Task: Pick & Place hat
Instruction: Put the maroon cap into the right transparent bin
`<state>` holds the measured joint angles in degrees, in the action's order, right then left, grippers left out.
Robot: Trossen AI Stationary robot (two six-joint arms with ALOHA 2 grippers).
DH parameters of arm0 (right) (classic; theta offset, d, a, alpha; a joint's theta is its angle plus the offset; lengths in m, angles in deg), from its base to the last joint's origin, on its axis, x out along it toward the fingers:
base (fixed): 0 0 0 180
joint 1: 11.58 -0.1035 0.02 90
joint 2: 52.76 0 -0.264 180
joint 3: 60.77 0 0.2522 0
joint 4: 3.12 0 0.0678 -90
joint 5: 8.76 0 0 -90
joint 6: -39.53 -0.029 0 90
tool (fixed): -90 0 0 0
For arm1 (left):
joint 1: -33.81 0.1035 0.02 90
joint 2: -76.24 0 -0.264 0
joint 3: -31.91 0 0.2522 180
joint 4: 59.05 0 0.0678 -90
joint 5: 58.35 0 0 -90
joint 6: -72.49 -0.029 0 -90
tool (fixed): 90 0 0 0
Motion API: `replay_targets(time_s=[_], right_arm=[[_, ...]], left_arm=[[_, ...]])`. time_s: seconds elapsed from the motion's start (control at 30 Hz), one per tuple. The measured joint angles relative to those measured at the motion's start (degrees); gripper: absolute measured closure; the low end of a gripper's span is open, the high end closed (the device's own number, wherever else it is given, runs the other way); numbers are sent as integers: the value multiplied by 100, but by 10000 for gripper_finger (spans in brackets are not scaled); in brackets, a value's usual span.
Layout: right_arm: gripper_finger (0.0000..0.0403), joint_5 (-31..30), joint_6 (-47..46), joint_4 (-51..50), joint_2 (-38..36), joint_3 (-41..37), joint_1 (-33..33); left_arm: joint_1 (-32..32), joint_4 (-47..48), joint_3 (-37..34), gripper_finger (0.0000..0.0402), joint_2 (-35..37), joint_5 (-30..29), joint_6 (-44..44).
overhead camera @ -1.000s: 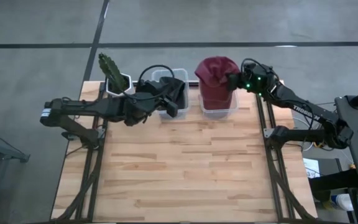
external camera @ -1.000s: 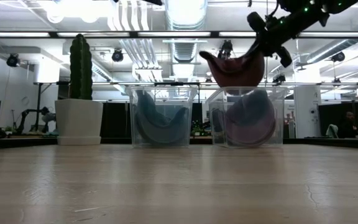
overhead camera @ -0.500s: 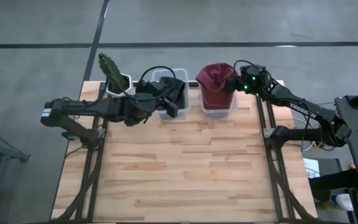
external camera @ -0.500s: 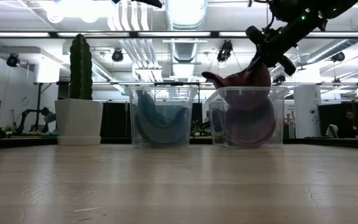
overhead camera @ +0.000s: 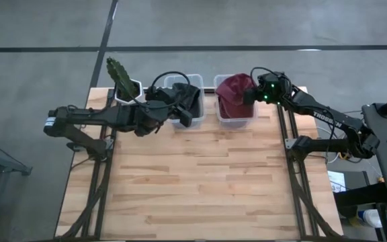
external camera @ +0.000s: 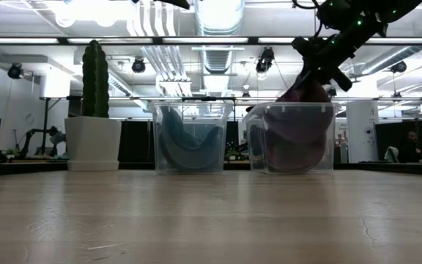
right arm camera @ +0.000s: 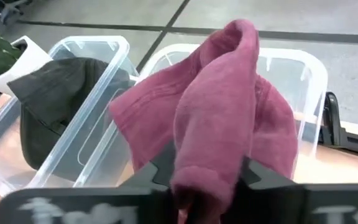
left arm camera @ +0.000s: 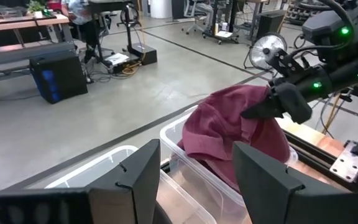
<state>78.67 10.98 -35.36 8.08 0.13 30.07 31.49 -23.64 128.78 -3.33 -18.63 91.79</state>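
since a second ago the right gripper [overhead camera: 247, 95] has dropped and carried the maroon hat [overhead camera: 232, 93] from above the right-hand clear bin [overhead camera: 236, 122] down into it; the hat now sits mostly inside, its top bunched above the rim at the gripper's side. right wrist view shows the fingers [right arm camera: 252, 175] either side of a fold of the hat with cloth between them, so still pinching it (grip looks to be slackening, hard to be sure). left gripper [overhead camera: 188, 118] holds unmoved over the left-hand clear bin [overhead camera: 177, 81], jaws apart, nothing in them. dark hat [right arm camera: 48, 99] lies in that bin. potted cactus [overhead camera: 119, 79] stands at the table's [overhead camera: 193, 181] back left corner.
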Motion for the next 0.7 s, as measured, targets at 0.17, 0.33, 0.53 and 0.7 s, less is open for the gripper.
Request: replay_targets(time_s=[0.17, 0.33, 0.53, 0.7], right_arm=[[296, 2, 6, -134, 0, 0, 0], [269, 2, 52, -477, 2, 27, 0], [257, 1, 215, -961, 0, 256, 0], [261, -46, 448, -1584, 0, 634, 0]], left_arm=[[2, -5, 0, 209, 0, -74, -3], [2, -8, 0, 209, 0, -74, -2], [2, -11, 0, 209, 0, -72, -4], [2, -11, 0, 209, 0, -69, -4]])
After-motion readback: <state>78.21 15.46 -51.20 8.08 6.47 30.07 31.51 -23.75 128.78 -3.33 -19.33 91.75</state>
